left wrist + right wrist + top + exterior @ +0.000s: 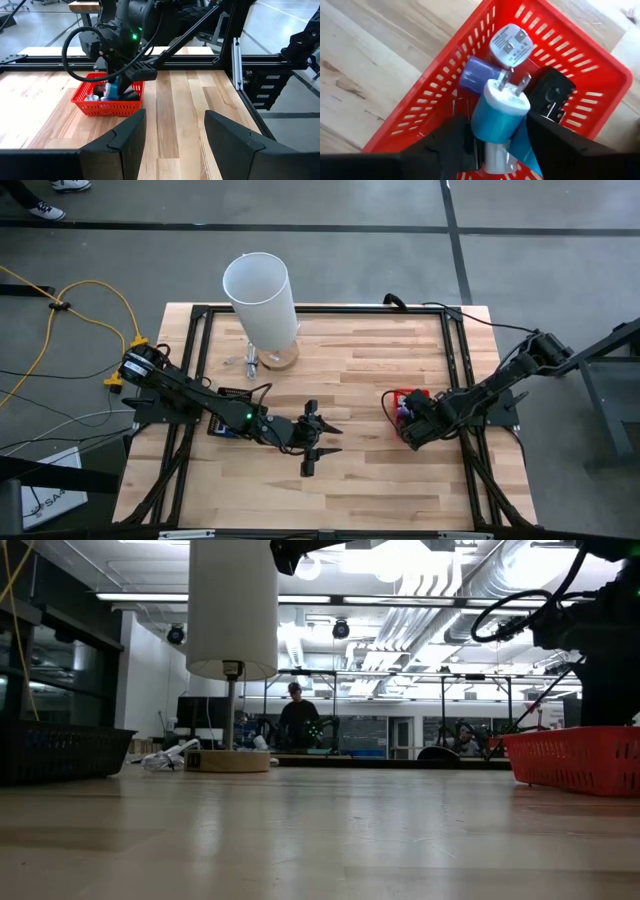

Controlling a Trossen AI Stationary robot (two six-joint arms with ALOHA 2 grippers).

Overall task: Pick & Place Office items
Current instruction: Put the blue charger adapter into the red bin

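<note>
The red mesh basket [408, 402] stands on the table's right half and also shows in the low view [575, 758]. In it lie a white plug [510, 45], a purple-blue piece [475, 75] and a black piece [552, 92]. My right gripper [497, 145] reaches down into the red mesh basket [107, 102] and is shut on a teal and white plug adapter [500, 112]. My left gripper [318, 442] is open over bare wood at the table's middle, pointing toward the basket, and touches nothing. A black basket [228, 427] with blue pieces sits under the left arm. My right gripper pinches the plug adapter by its teal body [492, 122] between the two fingers, which come from above, pointing down into the red basket. The adapter's white end with its prongs [512, 92] points away from the gripper. I cannot tell whether it rests on the basket's floor.
A tall white cylinder [260, 300] stands on a round wooden base [278, 360] at the far middle of the table, with small clear pieces [170, 755] beside it. A black frame [455, 370] edges the table. Bare wood lies between the grippers. People show in the room behind [296, 720].
</note>
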